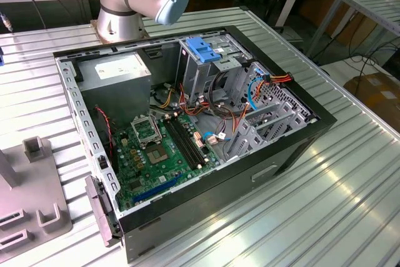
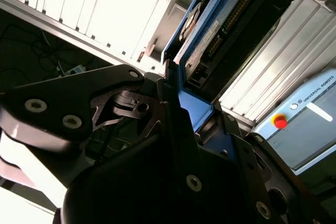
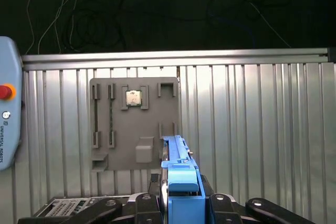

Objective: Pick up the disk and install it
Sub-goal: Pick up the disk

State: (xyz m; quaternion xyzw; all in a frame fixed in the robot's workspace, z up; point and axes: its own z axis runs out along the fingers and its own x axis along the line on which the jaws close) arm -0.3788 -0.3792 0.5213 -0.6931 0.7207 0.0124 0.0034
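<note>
Evidently the pick is done: the black two-finger gripper (image 2: pixel 191 103) is clenched on the flat silver-grey, blue-railed disk (image 2: pixel 207 38), held aloft edge-on (grey slotted fixture plate (image 3: pixel 134 124) below). Installing likely calls for one thing: rails squared to the blue-handled metal drive cage (image 1: pixel 203 51).

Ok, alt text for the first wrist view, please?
The hand grips the disk on edge, its blue rail facing the camera, over a ribbed metal table. On the table lies a grey fixture plate holding a small chip.
</note>
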